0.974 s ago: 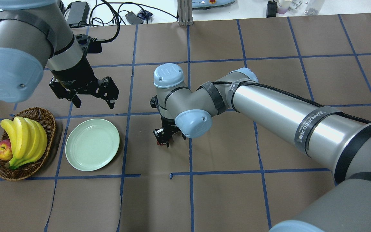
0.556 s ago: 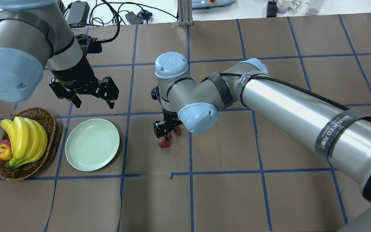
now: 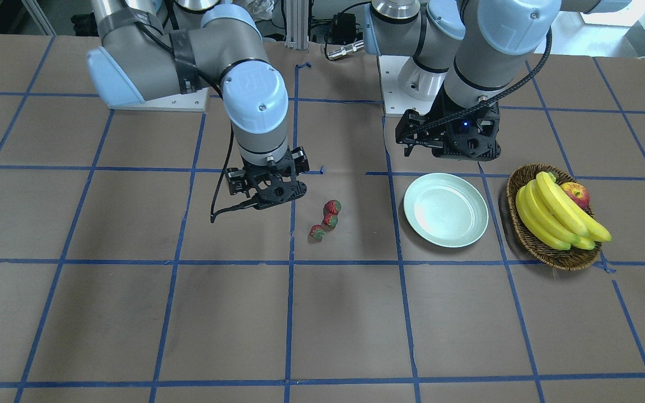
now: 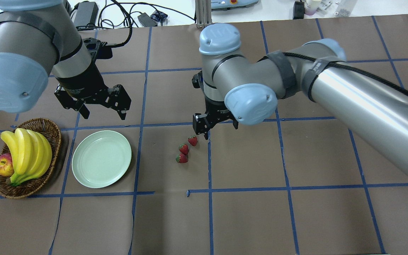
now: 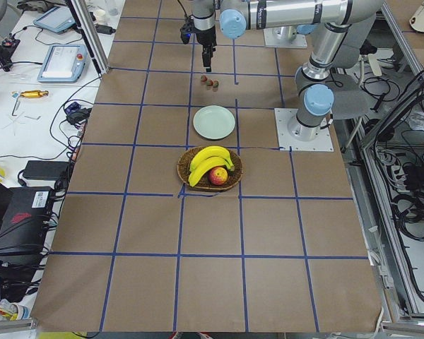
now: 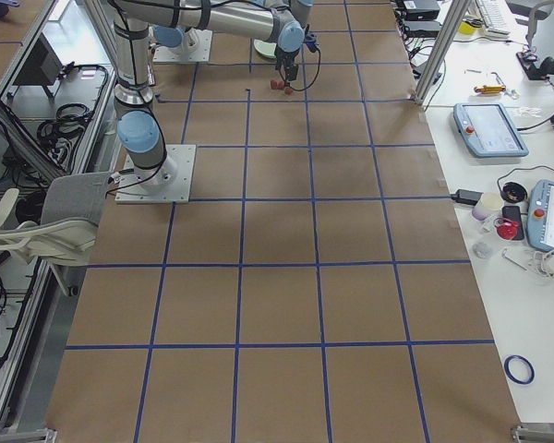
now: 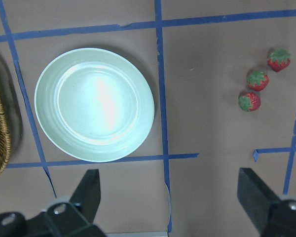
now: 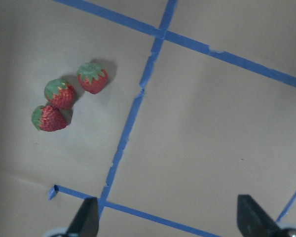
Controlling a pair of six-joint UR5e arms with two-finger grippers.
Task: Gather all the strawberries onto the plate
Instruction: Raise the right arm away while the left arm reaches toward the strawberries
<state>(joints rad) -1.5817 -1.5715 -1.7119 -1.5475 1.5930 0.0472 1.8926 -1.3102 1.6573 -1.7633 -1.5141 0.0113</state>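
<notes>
Up and back from the three tiny red toy strawberries (image 4: 183, 149) has come the right gripper (image 4: 202, 130), its fingers spread wide apart; the berries lie in a short slanting row on the brown paper-covered table (image 4: 246, 159), all three off the round pale mint-green plate (image 4: 101, 159) and well to its side; the left gripper (image 4: 104, 112) hovers above the table near the plate, its fingers parted too.

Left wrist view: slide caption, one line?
Open left gripper hovers near the empty plate; three strawberries lie clustered on the table.
</notes>
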